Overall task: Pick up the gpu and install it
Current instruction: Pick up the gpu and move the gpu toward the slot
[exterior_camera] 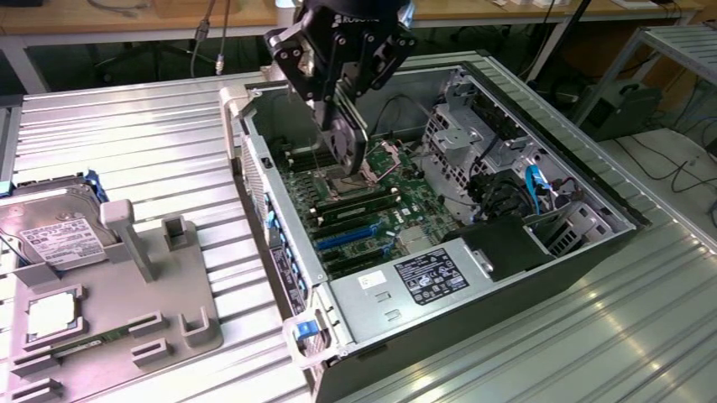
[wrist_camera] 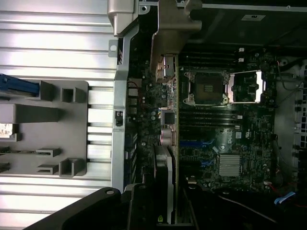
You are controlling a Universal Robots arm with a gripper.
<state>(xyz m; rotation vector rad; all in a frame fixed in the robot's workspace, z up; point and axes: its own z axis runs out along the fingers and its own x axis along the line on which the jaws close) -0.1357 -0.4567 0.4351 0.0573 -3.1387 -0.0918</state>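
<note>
The gpu (exterior_camera: 349, 144) is a thin dark card that hangs on edge above the motherboard (exterior_camera: 375, 220) inside the open computer case (exterior_camera: 526, 277). My gripper (exterior_camera: 336, 113) is shut on the card's upper part, over the case's rear half. In the wrist view the gpu (wrist_camera: 169, 120) appears edge-on, its silvery bracket (wrist_camera: 168, 38) near the case's back wall and my gripper (wrist_camera: 165, 191) clamped around it. The card floats above the board, beside the open CPU socket (wrist_camera: 206, 88). The blue expansion slots (wrist_camera: 196, 143) lie below and to one side of it.
A grey parts fixture (exterior_camera: 123, 311) stands on the slatted metal table (exterior_camera: 134, 143) at the exterior view's left, with a silver hard drive (exterior_camera: 50, 231) on it. Drive cages and cables (exterior_camera: 505, 168) fill the case's far side. The case walls (exterior_camera: 264, 193) rise around the board.
</note>
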